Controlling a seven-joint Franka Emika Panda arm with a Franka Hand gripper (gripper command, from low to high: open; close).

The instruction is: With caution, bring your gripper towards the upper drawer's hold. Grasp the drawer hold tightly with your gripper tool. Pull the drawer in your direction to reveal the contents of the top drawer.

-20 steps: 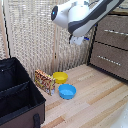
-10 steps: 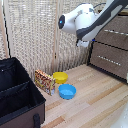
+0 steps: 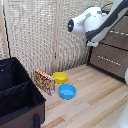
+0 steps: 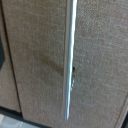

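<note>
Item: slim silver metal bar handle (image 4: 69, 60), mounted on the dark-brown woven-textured top drawer front (image 4: 40, 60); fills the wrist view at close range, ungrasped.

Item: tool, visible in the exterior view; opening cannot be told.

Item: glossy white robot arm (image 3: 92, 25), raised before the drawer unit at the exterior view's right.

Status: approach apparently under way. Drawer appears closed. Remaining: grasp, pull.
</note>
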